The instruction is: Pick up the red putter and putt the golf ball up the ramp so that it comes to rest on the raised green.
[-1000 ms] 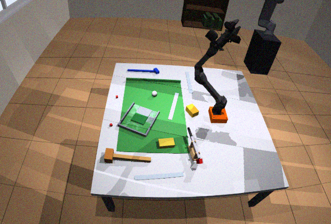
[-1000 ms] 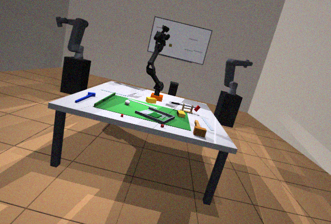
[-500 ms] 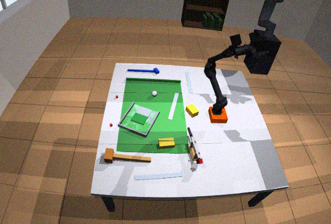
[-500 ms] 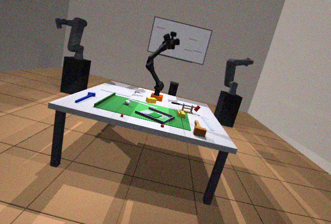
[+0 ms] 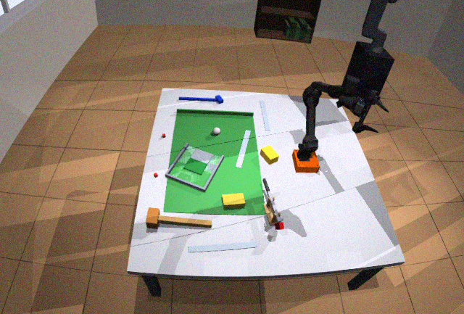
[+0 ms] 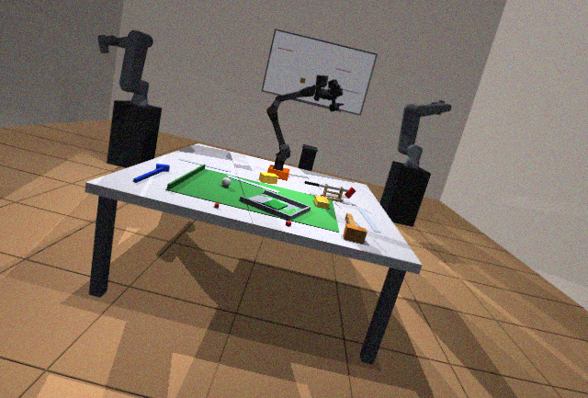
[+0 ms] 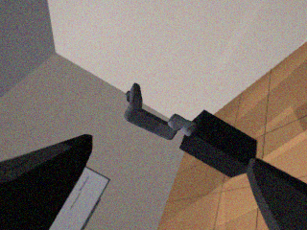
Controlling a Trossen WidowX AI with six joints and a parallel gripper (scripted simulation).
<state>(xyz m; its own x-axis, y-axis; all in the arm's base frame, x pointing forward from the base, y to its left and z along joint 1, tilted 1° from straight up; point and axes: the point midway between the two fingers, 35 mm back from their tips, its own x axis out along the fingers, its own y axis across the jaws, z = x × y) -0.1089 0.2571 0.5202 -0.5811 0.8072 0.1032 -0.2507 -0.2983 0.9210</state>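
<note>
Gripper point(image 5: 369, 114) wide open, red putter point(image 5: 272, 208) far off

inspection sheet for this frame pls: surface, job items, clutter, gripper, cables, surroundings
Surface: white table carrying a green mat.
Job's things: red putter on a small wooden stand beside the mat's near right corner, red head toward the front edge; golf ball on the mat; raised green inside a grey frame, mid-mat.
Clutter: blue mallet, wooden mallet, two yellow blocks, pale strips, two small red bits off the mat's left edge.
Gripper: gripper high, out past the table's right edge, jaws wide open, holding nothing.
Cables: nothing seen.
Surroundings: tiled floor, bookshelf, whiteboard, other arms on black pedestals.
</note>
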